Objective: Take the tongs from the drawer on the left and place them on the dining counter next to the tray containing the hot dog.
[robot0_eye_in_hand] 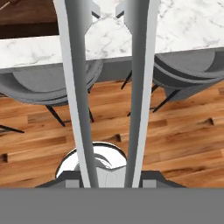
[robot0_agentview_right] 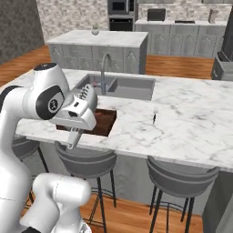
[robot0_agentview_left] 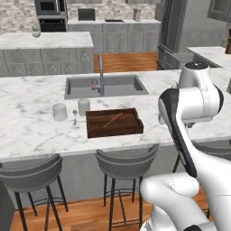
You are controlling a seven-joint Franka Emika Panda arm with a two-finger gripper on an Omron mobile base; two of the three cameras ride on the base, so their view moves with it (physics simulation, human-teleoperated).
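Two long silvery arms of the tongs run up the hand view, with my gripper shut on them near their joined end. In the right base view my gripper points down at the front edge of the dining counter, just in front of the dark wooden tray, and a slim end of the tongs pokes out below it. The tray stands on the dining counter in front of the sink, and the thin reddish hot dog lies inside it. The drawer is out of view.
Two cups and a small spoon stand left of the tray. Behind it are the sink and the faucet. Grey stools are tucked under the counter's front edge, over a wooden floor.
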